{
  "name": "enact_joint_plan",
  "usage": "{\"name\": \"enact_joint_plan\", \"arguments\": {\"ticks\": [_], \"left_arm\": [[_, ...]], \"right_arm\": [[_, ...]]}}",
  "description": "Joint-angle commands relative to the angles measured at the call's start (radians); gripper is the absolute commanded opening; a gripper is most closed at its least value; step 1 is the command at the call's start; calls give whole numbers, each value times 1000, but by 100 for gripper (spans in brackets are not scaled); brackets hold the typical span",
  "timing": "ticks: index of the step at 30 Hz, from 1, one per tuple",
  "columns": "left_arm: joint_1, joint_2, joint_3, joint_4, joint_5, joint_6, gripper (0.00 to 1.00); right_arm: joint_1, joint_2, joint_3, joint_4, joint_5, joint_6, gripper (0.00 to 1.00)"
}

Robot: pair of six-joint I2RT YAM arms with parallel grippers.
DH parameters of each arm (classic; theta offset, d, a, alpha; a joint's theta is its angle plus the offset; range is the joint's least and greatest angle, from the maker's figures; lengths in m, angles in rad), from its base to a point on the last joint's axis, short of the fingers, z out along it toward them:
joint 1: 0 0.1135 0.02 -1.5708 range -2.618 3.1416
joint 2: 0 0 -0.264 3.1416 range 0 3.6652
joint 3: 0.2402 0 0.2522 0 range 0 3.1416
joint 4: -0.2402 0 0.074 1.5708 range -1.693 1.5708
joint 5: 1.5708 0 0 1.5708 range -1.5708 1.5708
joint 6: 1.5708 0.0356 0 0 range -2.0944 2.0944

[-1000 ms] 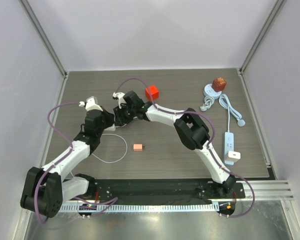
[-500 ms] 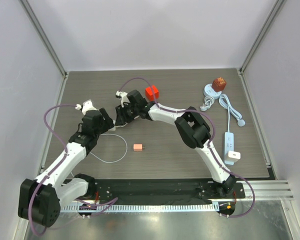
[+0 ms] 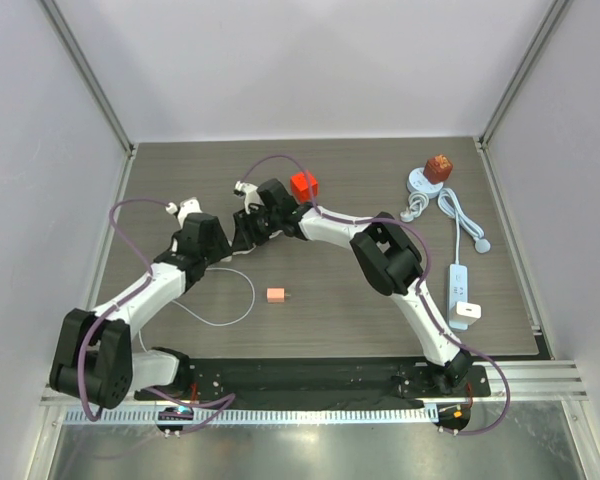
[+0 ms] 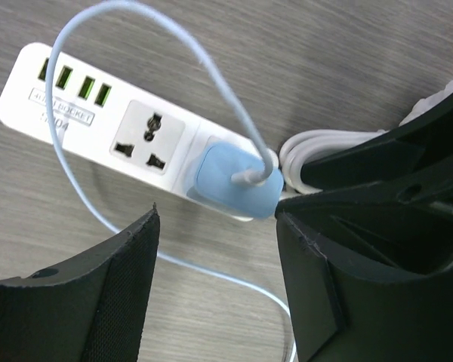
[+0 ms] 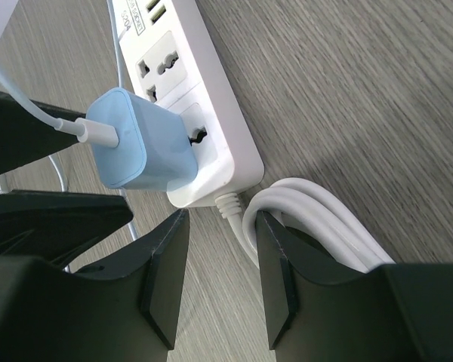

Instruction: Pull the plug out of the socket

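Note:
A white socket strip (image 4: pixel 136 136) lies on the dark wood table with a light blue plug (image 4: pixel 234 185) seated in its end outlet. A thin pale cable runs off the plug. My left gripper (image 4: pixel 217 219) is open, its jaws apart just short of the plug and touching nothing. My right gripper (image 5: pixel 221 219) stands at the strip's cord end, jaws a narrow gap apart. The strip's white cord (image 5: pixel 245 234) lies in that gap, and the coiled bundle (image 5: pixel 325 219) rests against the right finger. In the top view both grippers (image 3: pixel 235 240) meet over the strip and hide it.
A pink adapter (image 3: pixel 277 295) and the thin cable's loop (image 3: pixel 235 305) lie near the middle. A red cube (image 3: pixel 303 185) sits behind the right arm. At the right are a second power strip (image 3: pixel 460 290), a white cable (image 3: pixel 465 225) and a round base with a brown object (image 3: pixel 432 173).
My left gripper has opened from shut and shifted slightly to face the plug. The plug stays seated in the socket. The right gripper has hardly moved.

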Motion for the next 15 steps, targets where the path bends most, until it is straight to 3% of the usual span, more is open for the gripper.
{"name": "enact_joint_plan", "arguments": {"ticks": [1,15], "left_arm": [[4,28,46,88,-26,34,63],[4,131,73,127,-32,47,54]], "right_arm": [[-3,23,-30,-94,-6,7,47],[-7,33,-24,-83,-26,18,47]]}}
